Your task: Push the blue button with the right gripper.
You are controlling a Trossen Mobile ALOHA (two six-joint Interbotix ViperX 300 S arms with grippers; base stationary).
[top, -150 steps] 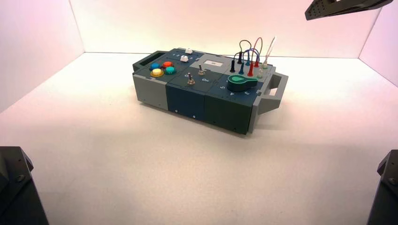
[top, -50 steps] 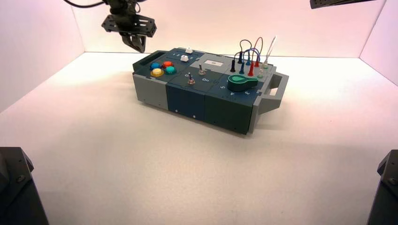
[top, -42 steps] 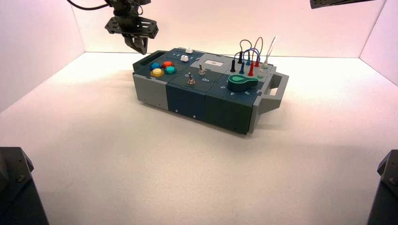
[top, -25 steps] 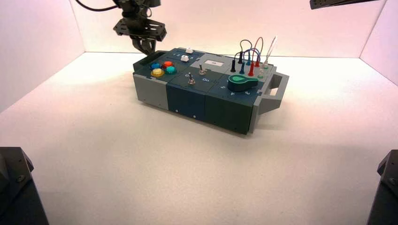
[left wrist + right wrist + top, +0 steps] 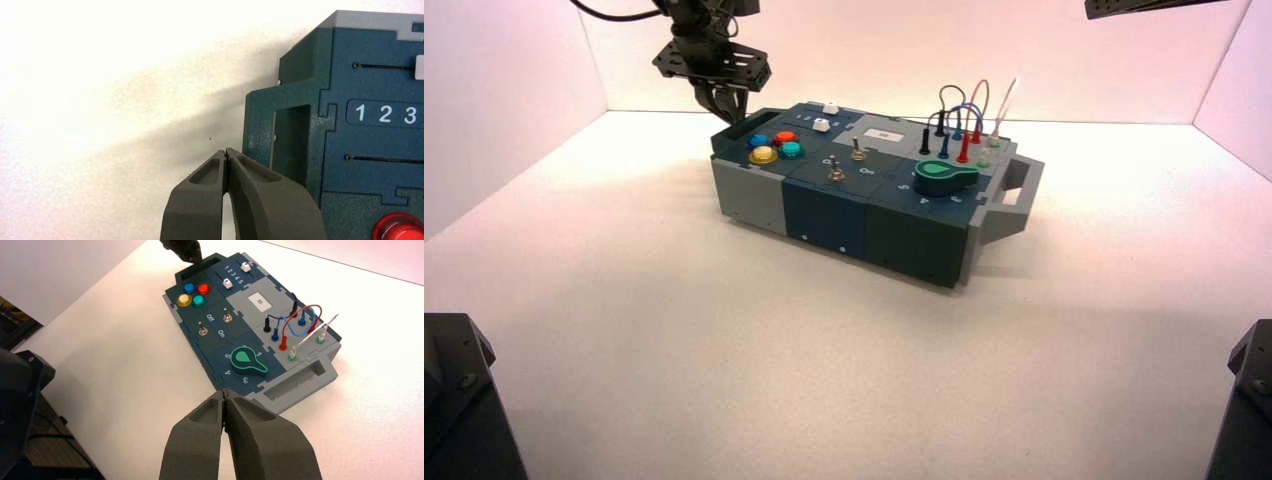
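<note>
Evidently, the left gripper [image 5: 226,150] is near the dark handle [image 5: 259,125], fingertips together.
High view: blue button [image 5: 759,141] toward five o'clock from it; right gripper [image 5: 224,391], fingertips together, off the box's [image 5: 874,195] two o'clock.

Left end's crowded, front's wide open

Left gripper [image 5: 724,102] hangs right by the dark handle [image 5: 257,120]; contact's hard to call. Bare table [image 5: 824,350] runs along the box's [image 5: 824,215] near side.
</note>
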